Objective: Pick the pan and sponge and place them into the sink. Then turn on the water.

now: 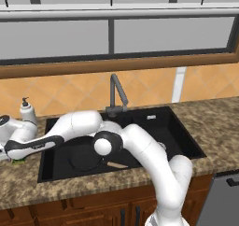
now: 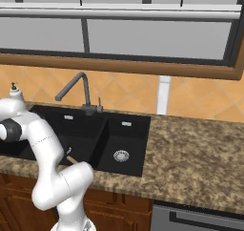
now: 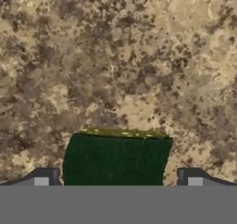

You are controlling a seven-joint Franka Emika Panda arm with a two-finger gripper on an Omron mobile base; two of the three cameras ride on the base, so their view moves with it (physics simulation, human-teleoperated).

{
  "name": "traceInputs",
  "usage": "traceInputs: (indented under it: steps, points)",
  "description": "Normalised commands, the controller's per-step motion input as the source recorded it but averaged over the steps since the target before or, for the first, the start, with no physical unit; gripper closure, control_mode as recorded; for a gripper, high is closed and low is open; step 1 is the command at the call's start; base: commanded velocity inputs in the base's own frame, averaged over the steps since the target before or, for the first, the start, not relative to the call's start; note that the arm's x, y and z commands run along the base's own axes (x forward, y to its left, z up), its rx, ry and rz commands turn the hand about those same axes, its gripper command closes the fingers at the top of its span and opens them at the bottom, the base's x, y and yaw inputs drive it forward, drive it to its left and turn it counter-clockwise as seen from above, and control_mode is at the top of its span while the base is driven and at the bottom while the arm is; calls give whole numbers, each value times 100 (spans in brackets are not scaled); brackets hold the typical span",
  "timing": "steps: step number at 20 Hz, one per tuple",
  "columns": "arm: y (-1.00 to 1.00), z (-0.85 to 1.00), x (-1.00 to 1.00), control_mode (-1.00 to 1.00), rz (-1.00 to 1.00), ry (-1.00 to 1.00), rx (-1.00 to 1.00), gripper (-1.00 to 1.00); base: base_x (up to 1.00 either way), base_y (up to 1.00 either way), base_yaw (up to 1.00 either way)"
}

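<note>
The sponge (image 3: 115,160), dark green with a yellow layer along its far edge, lies on the speckled granite counter. My gripper (image 3: 118,179) is open, low over the sponge, with one fingertip on each side of it. In the left base view my arm stretches far left over the counter, and a bit of the green sponge (image 1: 18,160) shows under the hand. The black pan (image 1: 84,160) lies in the left basin of the black sink (image 1: 161,127), its tan handle end (image 1: 116,165) pointing right. No water shows at the faucet (image 1: 116,92).
A white soap dispenser (image 1: 27,110) stands on the counter behind my hand, left of the sink. The sink (image 2: 121,137) and gooseneck faucet (image 2: 76,89) sit below a window. Granite counter (image 2: 200,153) stretches to the right.
</note>
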Motion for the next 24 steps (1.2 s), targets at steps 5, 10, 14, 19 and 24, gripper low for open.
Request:
traceInputs:
  steps: [5, 10, 14, 19, 24]
  points:
    - [0, -18, 0, -100, 0, 0, 5, 100, 0, 0, 0]
    - [-9, -2, -2, -100, 0, 0, 7, 100, 0, 0, 0]
    - [-37, 0, -20, -100, -4, -5, 6, 100, 0, 0, 0]
    - [-71, 14, -37, -100, -2, -10, 7, 100, 0, 0, 0]
    - [-89, 20, -22, -100, -1, -4, 7, 100, 0, 0, 0]
